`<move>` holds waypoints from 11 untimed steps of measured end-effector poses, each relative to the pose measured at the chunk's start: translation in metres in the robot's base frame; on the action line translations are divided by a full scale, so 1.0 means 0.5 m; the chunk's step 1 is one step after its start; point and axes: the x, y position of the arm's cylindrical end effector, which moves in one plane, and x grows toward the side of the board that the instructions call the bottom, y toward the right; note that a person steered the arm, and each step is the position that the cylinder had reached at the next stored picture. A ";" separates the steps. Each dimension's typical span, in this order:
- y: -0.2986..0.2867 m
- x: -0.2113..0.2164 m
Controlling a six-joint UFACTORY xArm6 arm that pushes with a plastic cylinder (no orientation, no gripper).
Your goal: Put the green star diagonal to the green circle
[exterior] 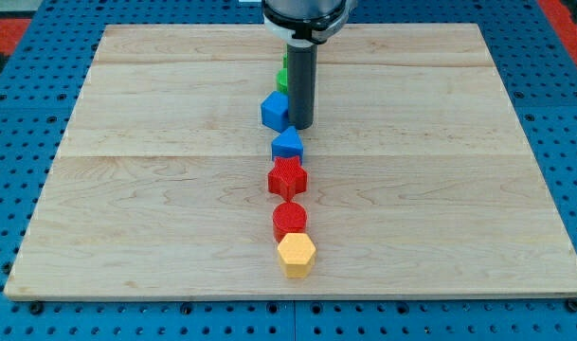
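Blue pegboard frames the wooden surface (155,189). Down its middle run blue cube (275,110), blue triangle (287,144), red star (287,177), red cylinder (290,220), yellow hexagon (297,254). Rod's tip (300,126) touches the cube's right, hiding green blocks (282,74) near the top edge; their shapes are unclear. The rod is the gripper.

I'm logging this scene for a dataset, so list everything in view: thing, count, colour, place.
board: 1, light wood, fills the middle of the view
pegboard: 1, blue, under and around the board
green block: at least 1, green, near the view's top centre, mostly hidden behind the rod; shape unclear
blue cube: 1, blue, just left of my tip
blue block: 1, blue, below the cube; peaked top
red star: 1, red, centre
red cylinder: 1, red, below the star
yellow hexagon: 1, yellow, lowest in the line, touching the cylinder
my tip: 1, dark rod, beside the cube's right side
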 end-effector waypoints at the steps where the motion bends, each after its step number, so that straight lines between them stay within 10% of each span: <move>1: 0.016 -0.004; 5: 0.125 -0.138; 8: -0.130 -0.219; 10: -0.001 -0.271; 11: -0.136 -0.290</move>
